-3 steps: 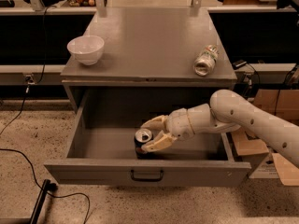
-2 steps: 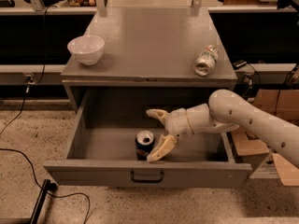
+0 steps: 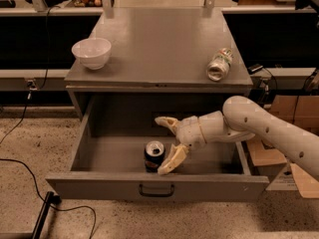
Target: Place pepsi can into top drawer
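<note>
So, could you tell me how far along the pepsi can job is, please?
Essentially done: the pepsi can stands upright on the floor of the open top drawer. In hand: the end effector sits open inside the drawer, beside the can, not gripping it. Left: only pulling the arm out.

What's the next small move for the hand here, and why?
Probably lift the hand up and away from the pepsi can, clear of the top drawer. The can stands upright on the drawer floor and the hand is open, not gripping it. Its lower finger sits right beside the can, so a sideways sweep could tip it.
</note>
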Controlling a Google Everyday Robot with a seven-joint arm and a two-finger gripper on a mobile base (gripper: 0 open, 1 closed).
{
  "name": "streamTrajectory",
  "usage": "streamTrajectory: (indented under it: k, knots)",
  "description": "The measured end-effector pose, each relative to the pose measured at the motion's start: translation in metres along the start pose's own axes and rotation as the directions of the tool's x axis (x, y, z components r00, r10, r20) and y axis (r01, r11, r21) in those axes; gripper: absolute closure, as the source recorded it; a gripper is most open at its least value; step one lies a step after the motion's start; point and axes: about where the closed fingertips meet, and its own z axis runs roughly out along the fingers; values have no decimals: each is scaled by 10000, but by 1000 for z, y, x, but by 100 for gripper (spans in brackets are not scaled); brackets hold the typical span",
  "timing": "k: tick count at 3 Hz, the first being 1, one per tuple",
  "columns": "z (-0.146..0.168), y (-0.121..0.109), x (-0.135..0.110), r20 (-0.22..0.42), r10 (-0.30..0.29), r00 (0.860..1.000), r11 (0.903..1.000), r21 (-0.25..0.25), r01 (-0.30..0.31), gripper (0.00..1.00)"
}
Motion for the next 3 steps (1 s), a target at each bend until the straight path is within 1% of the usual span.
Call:
streamTrajectory:
  k: [1, 2, 3]
  knots:
    - [-7, 15, -22, 419, -597, 9973, 9980, -173, 605, 0]
    - [-18, 30, -42, 712, -1186, 9904, 9927, -120, 1197, 0]
    - [-18, 30, -42, 712, -1186, 9904, 9927, -121, 1198, 0]
